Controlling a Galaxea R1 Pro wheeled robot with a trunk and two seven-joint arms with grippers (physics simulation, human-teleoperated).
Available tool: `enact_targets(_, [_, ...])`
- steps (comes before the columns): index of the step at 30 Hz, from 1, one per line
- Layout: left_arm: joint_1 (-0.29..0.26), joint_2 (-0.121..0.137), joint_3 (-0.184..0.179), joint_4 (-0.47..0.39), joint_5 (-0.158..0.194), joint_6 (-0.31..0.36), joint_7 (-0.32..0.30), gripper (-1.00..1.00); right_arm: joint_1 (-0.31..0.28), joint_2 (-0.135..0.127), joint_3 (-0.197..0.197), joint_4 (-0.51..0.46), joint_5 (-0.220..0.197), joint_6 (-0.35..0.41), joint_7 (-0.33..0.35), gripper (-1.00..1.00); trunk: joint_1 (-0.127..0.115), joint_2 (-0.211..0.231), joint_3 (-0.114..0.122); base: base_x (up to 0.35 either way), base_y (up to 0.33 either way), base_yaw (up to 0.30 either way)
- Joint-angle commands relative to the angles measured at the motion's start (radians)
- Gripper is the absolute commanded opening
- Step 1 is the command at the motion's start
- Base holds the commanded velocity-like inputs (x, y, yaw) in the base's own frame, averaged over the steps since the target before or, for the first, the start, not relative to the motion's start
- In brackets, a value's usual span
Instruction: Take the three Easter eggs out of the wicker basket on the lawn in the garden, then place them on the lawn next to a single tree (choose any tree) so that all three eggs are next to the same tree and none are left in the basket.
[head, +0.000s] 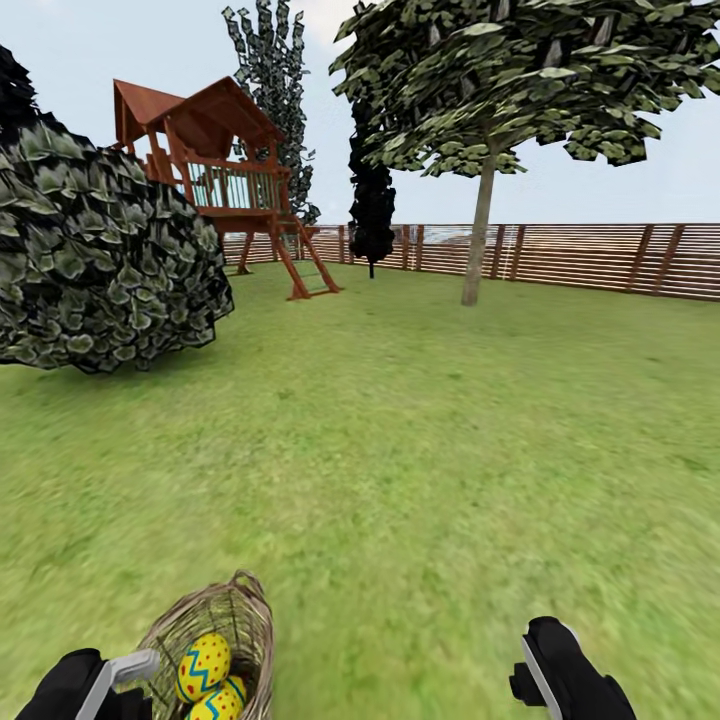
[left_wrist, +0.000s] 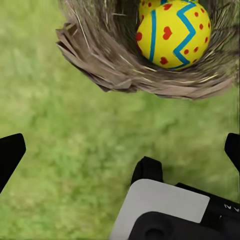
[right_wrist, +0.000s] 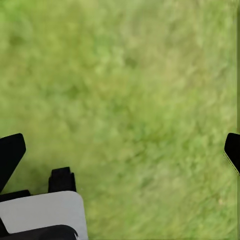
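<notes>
The brown wicker basket (head: 232, 625) rests on the lawn (head: 420, 450) at the near left, just in front of me. Two yellow Easter eggs with blue zigzags lie in it, one (head: 203, 665) above the other (head: 222, 702). My left gripper (left_wrist: 120, 152) hovers open over the grass just short of the basket (left_wrist: 120, 65), facing the top egg (left_wrist: 172, 32). My right gripper (right_wrist: 120, 150) is open over bare grass, and its arm (head: 565, 675) is at the near right. A pale-trunked tree (head: 479, 235) stands far ahead, to the right.
A big dark leafy bush (head: 95, 260) fills the left middle distance. A wooden playset (head: 225, 175), a small black tree (head: 372, 215) and a slatted fence (head: 580, 255) line the far edge. Open grass stretches between me and the tree.
</notes>
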Motion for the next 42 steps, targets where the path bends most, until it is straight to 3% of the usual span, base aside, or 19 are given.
enact_targets(1, [0.0,-0.002,0.001,-0.001,0.007,0.005,0.003,1.0,0.0,0.0,-0.001,-0.001,0.004,0.004,0.002,1.0,0.001,-0.001,-0.001,0.31,-0.173,0.0])
enact_targets(30, [0.0,-0.006,0.001,-0.003,0.007,0.003,0.003,1.0,-0.001,-0.001,-0.003,-0.001,0.004,0.005,0.003,1.0,0.001,-0.001,-0.001,0.205,-0.224,0.0])
enact_targets(36, [0.0,0.008,0.002,-0.005,0.004,0.004,0.004,1.0,0.0,-0.001,-0.004,-0.001,0.004,0.004,0.003,1.0,0.001,-0.001,-0.001,0.138,-0.076,0.0])
enact_targets(38, [0.0,0.009,0.0,-0.004,-0.004,-0.003,0.007,1.0,0.0,-0.001,-0.004,-0.001,0.004,0.004,0.003,1.0,0.001,-0.001,-0.001,0.017,-0.009,0.0])
enact_targets(42, [0.0,0.004,-0.023,-0.001,-0.062,-0.032,0.006,1.0,0.0,-0.001,-0.003,-0.001,0.004,0.004,0.003,1.0,0.001,-0.001,-0.001,0.004,-0.002,0.0])
